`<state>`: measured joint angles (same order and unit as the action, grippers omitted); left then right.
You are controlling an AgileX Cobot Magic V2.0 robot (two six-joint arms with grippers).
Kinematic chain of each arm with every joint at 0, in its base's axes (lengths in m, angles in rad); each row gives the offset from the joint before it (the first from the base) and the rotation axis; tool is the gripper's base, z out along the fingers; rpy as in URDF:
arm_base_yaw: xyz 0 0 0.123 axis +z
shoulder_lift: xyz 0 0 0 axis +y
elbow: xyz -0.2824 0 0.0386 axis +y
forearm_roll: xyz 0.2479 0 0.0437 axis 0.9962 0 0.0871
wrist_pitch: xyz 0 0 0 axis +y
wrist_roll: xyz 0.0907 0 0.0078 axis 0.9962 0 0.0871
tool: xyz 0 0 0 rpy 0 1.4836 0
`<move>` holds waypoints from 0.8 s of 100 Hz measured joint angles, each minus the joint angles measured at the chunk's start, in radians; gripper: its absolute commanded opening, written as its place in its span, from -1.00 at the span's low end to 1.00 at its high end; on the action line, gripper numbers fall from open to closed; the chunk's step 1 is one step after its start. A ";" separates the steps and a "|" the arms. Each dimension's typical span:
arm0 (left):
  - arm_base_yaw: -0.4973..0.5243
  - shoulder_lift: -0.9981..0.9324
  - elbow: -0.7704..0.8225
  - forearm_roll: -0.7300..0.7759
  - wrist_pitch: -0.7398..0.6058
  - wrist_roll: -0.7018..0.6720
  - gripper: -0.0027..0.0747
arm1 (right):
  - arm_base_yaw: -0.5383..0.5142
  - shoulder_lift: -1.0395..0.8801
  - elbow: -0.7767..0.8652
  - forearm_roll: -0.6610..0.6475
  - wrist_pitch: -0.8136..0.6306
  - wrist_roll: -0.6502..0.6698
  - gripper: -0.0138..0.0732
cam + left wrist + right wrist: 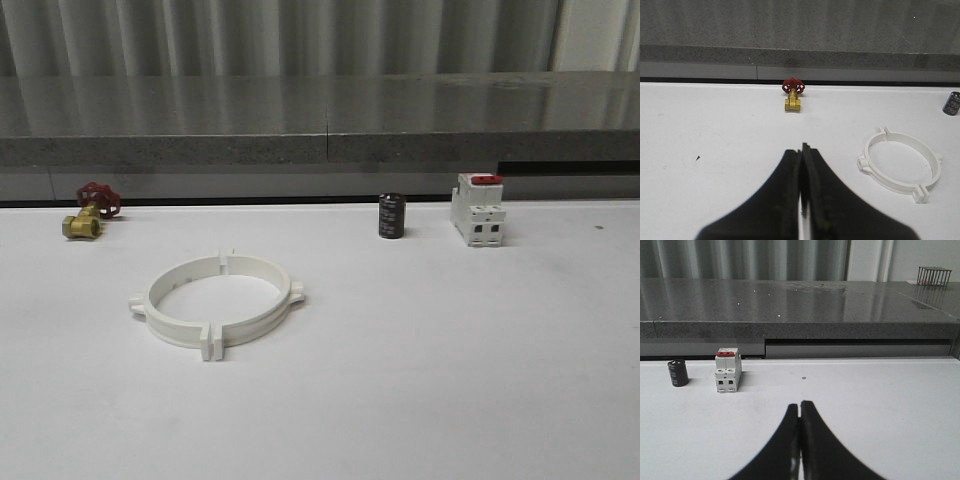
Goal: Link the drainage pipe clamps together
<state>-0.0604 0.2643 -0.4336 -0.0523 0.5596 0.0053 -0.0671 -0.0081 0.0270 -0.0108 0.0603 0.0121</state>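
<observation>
The two white drainage pipe clamps (pixel 216 298) lie flat on the white table, left of centre, their flange tabs meeting so the halves form one closed ring. The same ring (pixel 902 164) lies off to one side of my left gripper (pixel 801 148), well apart from it. That gripper is shut with nothing between its black fingers. My right gripper (pixel 800 404) is also shut and empty, hovering over bare table away from the ring.
A brass valve with a red handwheel (pixel 88 211) sits at the back left. A black cylinder (pixel 391 216) and a white breaker with a red top (pixel 477 210) stand at the back right. A grey stone ledge (pixel 320 120) runs behind the table.
</observation>
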 measured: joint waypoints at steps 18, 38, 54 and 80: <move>0.000 0.000 0.000 0.000 0.000 -0.005 -0.99 | 0.000 0.000 0.000 0.000 0.011 0.000 -0.83; 0.000 0.000 0.000 0.000 0.000 0.000 -0.99 | 0.000 0.000 0.000 0.001 0.013 0.000 -0.83; 0.000 0.000 0.000 0.000 0.000 0.000 -0.99 | 0.000 0.000 0.000 0.001 0.015 -0.002 -0.83; 0.000 0.000 0.000 0.000 0.000 0.000 -0.99 | 0.000 0.000 0.000 0.001 0.017 -0.002 -0.83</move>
<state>-0.0604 0.2643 -0.4336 -0.0523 0.5596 0.0053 -0.0671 -0.0081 0.0270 -0.0098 0.0776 0.0096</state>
